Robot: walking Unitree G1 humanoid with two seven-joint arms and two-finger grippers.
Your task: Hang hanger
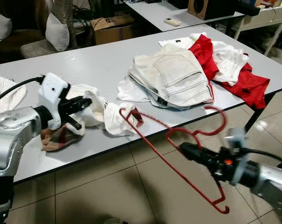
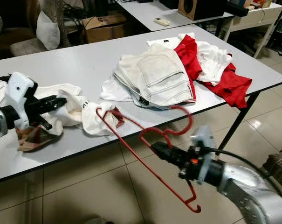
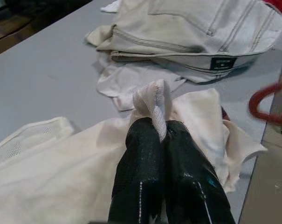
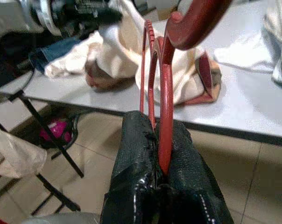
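A red wire hanger (image 1: 178, 154) hangs in the air off the table's front edge, one end in front of a white garment (image 1: 113, 116) on the table. My right gripper (image 1: 186, 150) is shut on the hanger (image 4: 165, 116) near its hook, in front of the table. My left gripper (image 1: 87, 103) is shut on a fold of the white garment (image 3: 152, 105) and lifts it slightly above the tabletop. The garment's red inner lining shows beside the hanger's end.
The grey table (image 1: 85, 60) carries a folded beige pair of trousers (image 1: 173, 77), white and red clothes (image 1: 234, 74) to the right, and a brownish cloth (image 1: 57, 137) at the front left. Tiled floor lies below. A cardboard box (image 1: 110, 25) and another table stand behind.
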